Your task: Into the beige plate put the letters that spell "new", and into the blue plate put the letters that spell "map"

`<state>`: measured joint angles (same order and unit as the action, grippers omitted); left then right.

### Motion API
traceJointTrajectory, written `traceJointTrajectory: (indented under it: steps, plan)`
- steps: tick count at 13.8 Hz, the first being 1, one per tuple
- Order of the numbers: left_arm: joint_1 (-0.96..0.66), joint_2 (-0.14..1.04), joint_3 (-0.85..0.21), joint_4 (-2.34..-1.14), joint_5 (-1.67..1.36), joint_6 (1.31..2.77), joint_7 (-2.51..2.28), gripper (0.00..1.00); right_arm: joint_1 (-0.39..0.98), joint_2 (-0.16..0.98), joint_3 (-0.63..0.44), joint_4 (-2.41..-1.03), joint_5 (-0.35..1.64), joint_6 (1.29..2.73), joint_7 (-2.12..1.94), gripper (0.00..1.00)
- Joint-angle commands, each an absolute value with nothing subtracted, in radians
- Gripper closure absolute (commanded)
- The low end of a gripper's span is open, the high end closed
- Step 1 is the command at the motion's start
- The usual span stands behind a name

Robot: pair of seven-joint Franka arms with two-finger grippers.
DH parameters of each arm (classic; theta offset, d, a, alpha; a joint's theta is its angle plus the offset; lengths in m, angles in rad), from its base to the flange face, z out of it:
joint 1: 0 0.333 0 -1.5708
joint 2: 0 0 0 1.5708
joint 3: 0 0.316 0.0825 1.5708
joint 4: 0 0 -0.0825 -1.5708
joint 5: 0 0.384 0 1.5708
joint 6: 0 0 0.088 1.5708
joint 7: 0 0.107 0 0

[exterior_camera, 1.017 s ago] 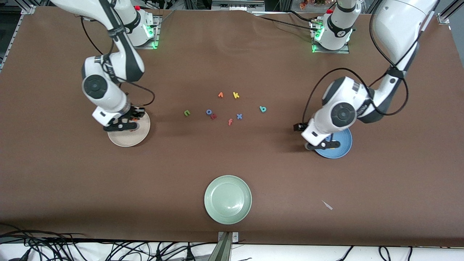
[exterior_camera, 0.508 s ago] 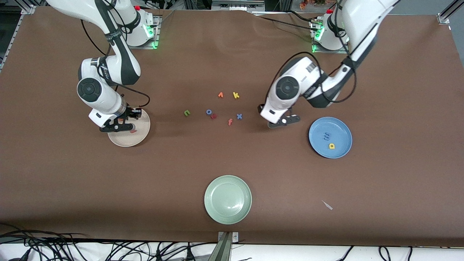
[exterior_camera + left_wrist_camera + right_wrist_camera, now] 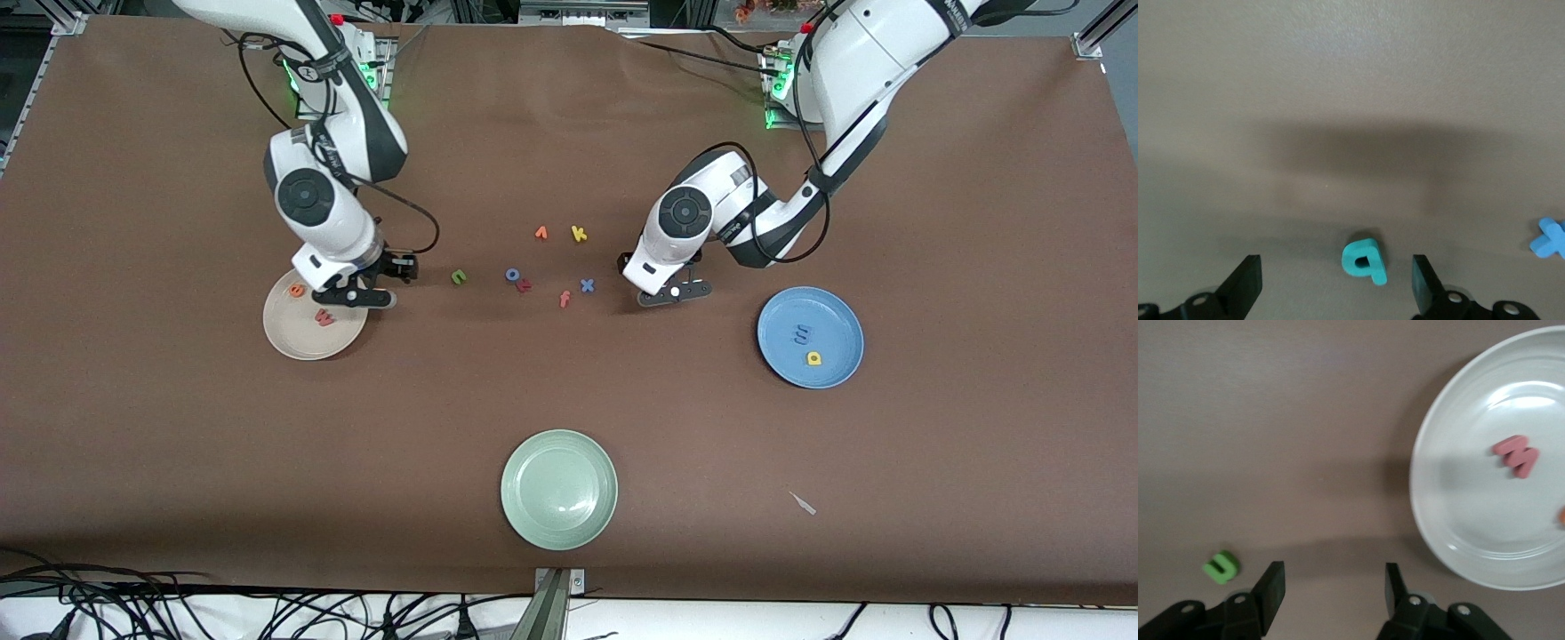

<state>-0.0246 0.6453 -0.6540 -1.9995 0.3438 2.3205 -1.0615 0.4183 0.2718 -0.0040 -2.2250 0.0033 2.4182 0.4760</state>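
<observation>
Front view is showing my right gripper (image 3: 369,286) leaving the beige plate (image 3: 286,335), jaws spread, the pinkish-red "w" (image 3: 324,316) dropped beside the orange "e" (image 3: 297,289), heading for the green "n" (image 3: 459,276), while my wide-open left gripper (image 3: 669,286) is hovering over the teal "p" (image 3: 1365,260).

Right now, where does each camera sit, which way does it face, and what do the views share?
Front view: high across the table, facing both bases; shows both arms, beige plate, blue plate.
Left wrist view: looks down past the open left gripper at the teal "p".
Right wrist view: looks down past the open right gripper at the green "n".
Shared: the pinkish-red "w" on the beige plate, front and right wrist.
</observation>
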Motion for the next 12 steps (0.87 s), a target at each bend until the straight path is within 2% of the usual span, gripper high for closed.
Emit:
traceJointTrajectory:
  steps: [1, 2, 5, 6, 8, 9, 10, 12]
  plan:
    - [-0.034, 0.667, -0.663, -2.002, 0.385, 2.353, -1.115, 0.07, 0.461, 0.313, 0.006, -2.229, 0.015, 2.509, 0.596, 0.31]
    - [-0.034, 0.673, -0.663, -2.000, 0.387, 2.355, -1.123, 0.11, 0.489, 0.340, 0.006, -2.227, 0.014, 2.561, 0.656, 0.31]
    - [-0.032, 0.673, -0.663, -2.002, 0.390, 2.355, -1.135, 0.42, 0.557, 0.382, 0.006, -2.212, 0.012, 2.625, 0.826, 0.30]
    - [-0.034, 0.673, -0.663, -2.002, 0.390, 2.355, -1.153, 0.47, 0.567, 0.385, 0.006, -2.212, 0.012, 2.629, 0.860, 0.30]
    - [-0.035, 0.675, -0.664, -2.002, 0.390, 2.353, -1.160, 0.72, 0.586, 0.399, 0.006, -2.212, 0.012, 2.652, 0.903, 0.29]
    - [-0.035, 0.678, -0.664, -2.002, 0.390, 2.353, -1.161, 0.95, 0.591, 0.413, 0.006, -2.214, 0.012, 2.667, 0.916, 0.30]
    - [-0.034, 0.677, -0.664, -2.002, 0.390, 2.349, -1.160, 1.00, 0.598, 0.422, 0.005, -2.217, 0.012, 2.677, 0.926, 0.30]
    - [-0.026, 0.667, -0.666, -1.991, 0.390, 2.335, -1.151, 1.00, 0.601, 0.426, 0.005, -2.223, 0.012, 2.678, 0.928, 0.30]
